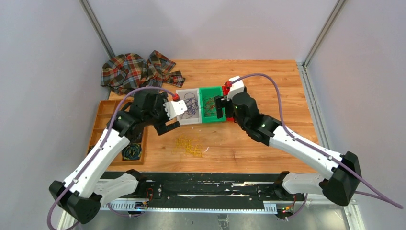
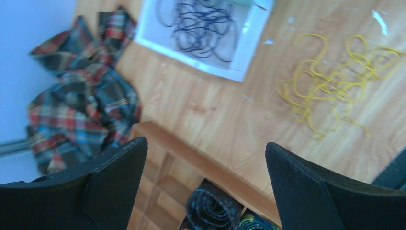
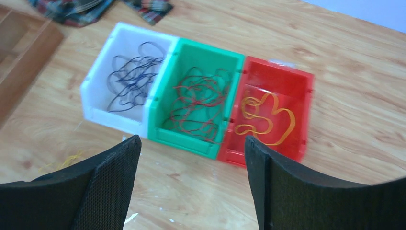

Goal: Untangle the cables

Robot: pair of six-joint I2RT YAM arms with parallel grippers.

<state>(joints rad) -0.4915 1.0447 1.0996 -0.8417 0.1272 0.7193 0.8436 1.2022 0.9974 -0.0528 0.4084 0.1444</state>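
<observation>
The cables lie sorted by colour. Purple strands (image 3: 131,79) fill a white bin (image 3: 95,91), dark red ones (image 3: 201,103) a green bin (image 3: 191,139), and one yellow-orange loop (image 3: 265,117) a red bin (image 3: 297,81). A loose yellow tangle (image 1: 189,146) (image 2: 330,81) rests on the table in front of the bins. My right gripper (image 3: 192,140) (image 1: 221,106) hovers open just in front of the green and red bins, holding nothing. My left gripper (image 2: 206,143) (image 1: 168,117) is wide open and empty, above the tray's edge, left of the yellow tangle.
A wooden compartment tray (image 2: 191,153) (image 1: 103,120) with dark coiled cords (image 2: 213,208) stands at the table's left edge. A plaid cloth (image 1: 136,69) (image 2: 81,96) lies crumpled at the back left. In the top view the right gripper hides most of the red bin.
</observation>
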